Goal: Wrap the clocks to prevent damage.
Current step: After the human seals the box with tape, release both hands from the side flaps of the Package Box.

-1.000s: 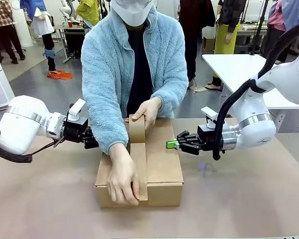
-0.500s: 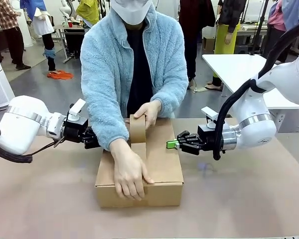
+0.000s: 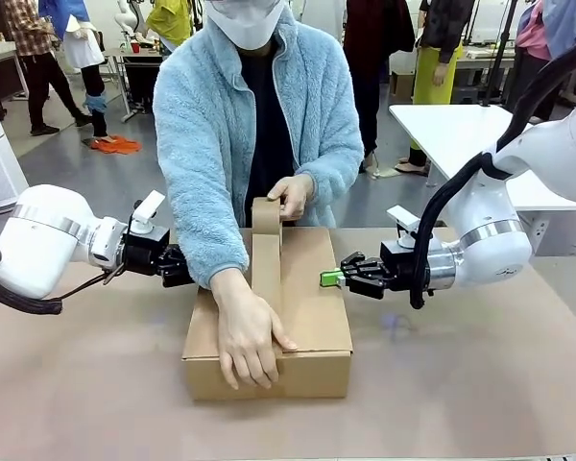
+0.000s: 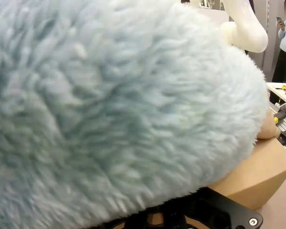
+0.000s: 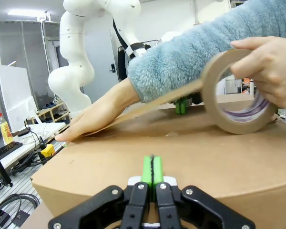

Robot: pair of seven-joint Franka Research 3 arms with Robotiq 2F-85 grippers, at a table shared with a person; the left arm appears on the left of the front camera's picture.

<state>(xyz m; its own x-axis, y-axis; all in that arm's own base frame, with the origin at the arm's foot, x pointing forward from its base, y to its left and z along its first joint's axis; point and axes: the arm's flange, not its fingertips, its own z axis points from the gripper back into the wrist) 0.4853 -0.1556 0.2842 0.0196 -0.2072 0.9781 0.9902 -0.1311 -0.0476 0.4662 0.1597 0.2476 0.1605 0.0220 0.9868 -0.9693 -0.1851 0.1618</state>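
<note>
The closed brown cardboard box (image 3: 269,322) sits between the two grippers. The right gripper (image 3: 332,279) has its green pads pressed together on nothing, tips over the box's top, just inside its right edge. The left gripper (image 3: 176,266) is largely hidden behind the person's pale blue fleece sleeve (image 3: 197,173) and counts as closed and empty.

The person's one hand (image 3: 248,338) pins a strip of brown tape to the box's front edge, ahead of both jaws. The other hand (image 3: 290,197) lifts the brown tape roll (image 3: 265,216) above the far edge.

Risk, as judged: either closed gripper pushing inward would shift the box under the tape, skewing the seal, or strike the sleeve crossing the left jaws.

The clocks are presumably inside the box. Their orientation and long axis cannot be told.
</note>
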